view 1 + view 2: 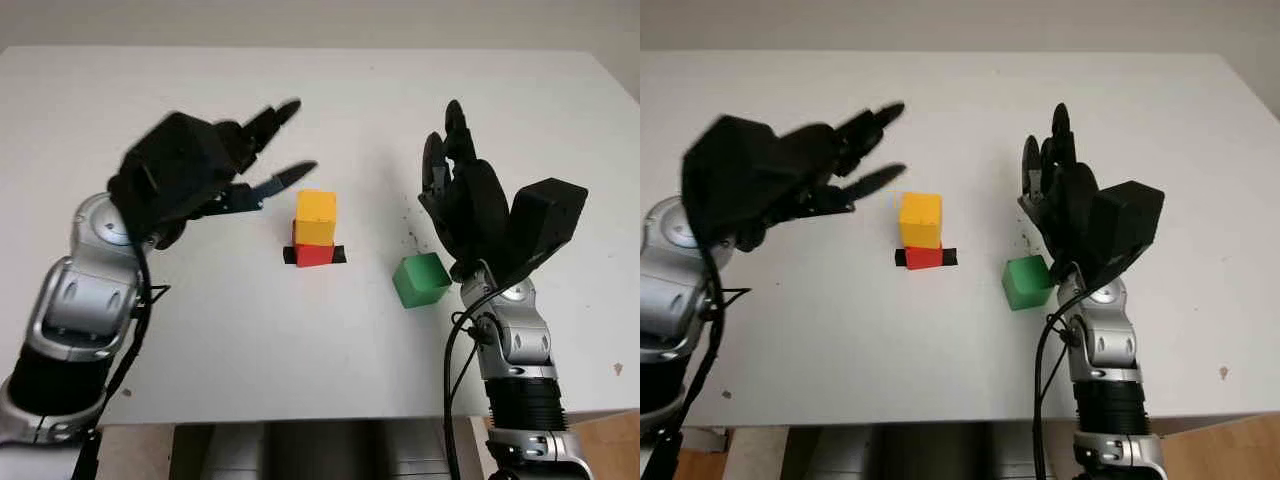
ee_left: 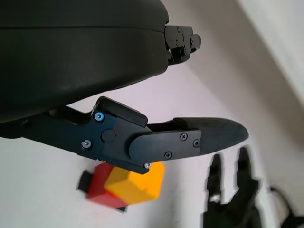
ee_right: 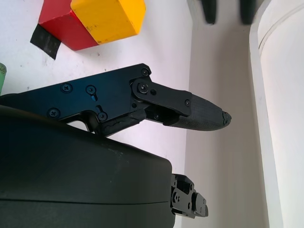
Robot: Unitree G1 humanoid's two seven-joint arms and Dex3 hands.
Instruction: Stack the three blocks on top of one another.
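A yellow block [image 1: 315, 217] sits on top of a red block [image 1: 313, 255] at the middle of the white table [image 1: 250, 340]. The red block stands on a black tape mark [image 1: 340, 254]. To their right, a green block [image 1: 420, 279] lies alone on the table. My left hand [image 1: 290, 140] hovers open, left of the two-block stack, fingers pointing toward it and holding nothing. My right hand [image 1: 445, 130] is open and level just right of the green block, close behind it. The left wrist view shows the yellow block [image 2: 137, 185] on the red block [image 2: 97, 187].
The table's front edge [image 1: 300, 418] runs beneath my arms. Small dark specks [image 1: 410, 235] mark the surface near the green block. Bare tabletop stretches behind the stack and to both sides.
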